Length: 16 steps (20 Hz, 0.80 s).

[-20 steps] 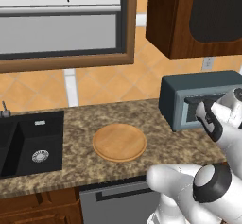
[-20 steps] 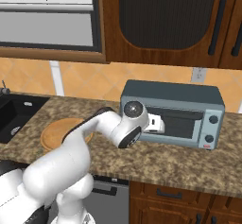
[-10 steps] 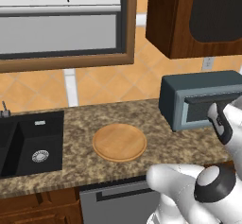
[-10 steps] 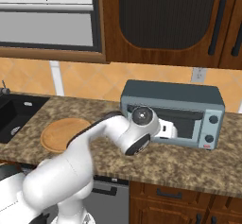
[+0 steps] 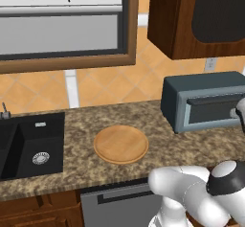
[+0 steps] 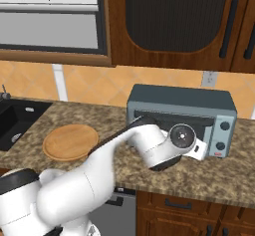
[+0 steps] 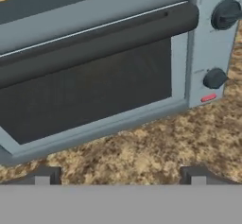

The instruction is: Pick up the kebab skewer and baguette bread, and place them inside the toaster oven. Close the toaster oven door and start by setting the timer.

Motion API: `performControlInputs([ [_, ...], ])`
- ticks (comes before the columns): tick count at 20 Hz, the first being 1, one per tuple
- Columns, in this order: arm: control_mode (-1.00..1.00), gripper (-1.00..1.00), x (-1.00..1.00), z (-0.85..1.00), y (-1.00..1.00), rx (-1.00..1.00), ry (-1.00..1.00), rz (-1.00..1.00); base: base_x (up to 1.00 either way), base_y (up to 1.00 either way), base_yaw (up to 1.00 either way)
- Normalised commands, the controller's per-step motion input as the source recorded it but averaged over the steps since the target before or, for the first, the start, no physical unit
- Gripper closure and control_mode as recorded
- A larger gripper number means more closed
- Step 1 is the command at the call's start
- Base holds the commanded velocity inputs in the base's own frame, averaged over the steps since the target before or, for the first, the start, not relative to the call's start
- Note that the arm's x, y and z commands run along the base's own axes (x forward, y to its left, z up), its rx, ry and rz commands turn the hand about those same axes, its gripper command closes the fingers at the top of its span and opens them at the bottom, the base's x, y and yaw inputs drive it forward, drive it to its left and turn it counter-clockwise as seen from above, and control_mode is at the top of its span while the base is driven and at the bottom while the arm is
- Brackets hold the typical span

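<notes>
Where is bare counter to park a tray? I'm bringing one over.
Bare granite lies between the sink and the wooden plate, and between the plate and the toaster oven. In front of the oven door is crowded: the end effector sits there.

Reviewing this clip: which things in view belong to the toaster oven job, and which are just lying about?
Job:
dark blue-grey boxy toaster oven
its glass-windowed door, shut
two dark round knobs
gripper, open

Lying about:
round flat wooden plate
black sink
speckled stone counter

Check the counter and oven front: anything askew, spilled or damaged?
Nothing stands out. The toaster oven door sits shut and square, both knobs intact, and the wooden plate lies flat on the counter.
</notes>
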Motion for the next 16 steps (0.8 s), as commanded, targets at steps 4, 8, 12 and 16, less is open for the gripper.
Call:
performControlInputs([
  [4, -1.00, -1.00, -0.17, 0.00, -0.25, 0.26, -0.18, -0.09, 0.00, 0.00, 0.00],
  [8, -1.00, -1.00, 0.08, 0.00, -0.16, 0.23, -0.02, -0.09, 0.00, 0.00, 0.00],
  [12, -1.00, -1.00, 0.07, 0.00, -0.34, 0.24, 0.01, -0.10, 0.00, 0.00, 0.00],
  [16, -1.00, -1.00, 0.01, 0.00, -0.35, 0.23, -0.05, -0.05, 0.00, 0.00, 0.00],
])
